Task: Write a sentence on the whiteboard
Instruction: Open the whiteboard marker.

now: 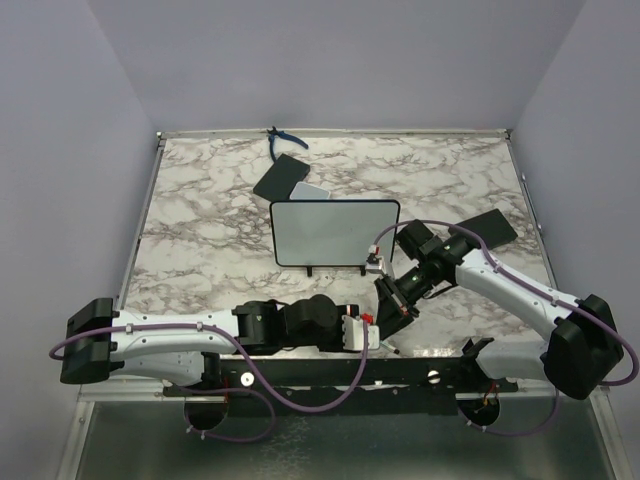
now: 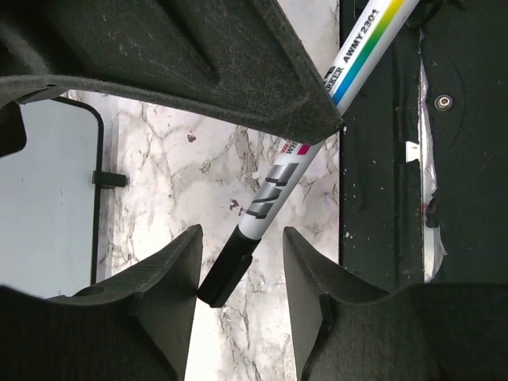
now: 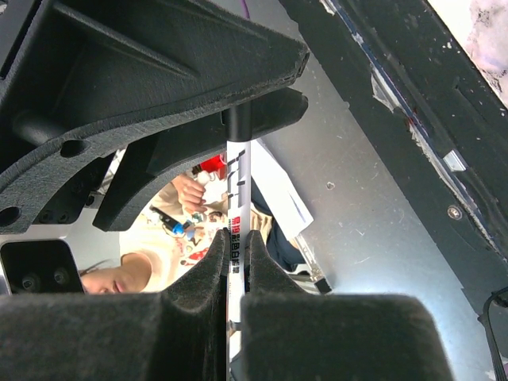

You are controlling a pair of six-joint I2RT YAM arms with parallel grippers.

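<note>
Right pincer (image 3: 236, 254) grips marker (image 3: 236, 186), cap end obscured; whiteboard (image 1: 335, 232) apparently blank.

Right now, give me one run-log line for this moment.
right jaws: shut on marker | left jaws: open, marker cap between them | whiteboard: blank

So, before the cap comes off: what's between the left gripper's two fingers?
The black cap of the marker, in the left wrist view; the left gripper stands open around it, the right gripper holds the marker.
</note>
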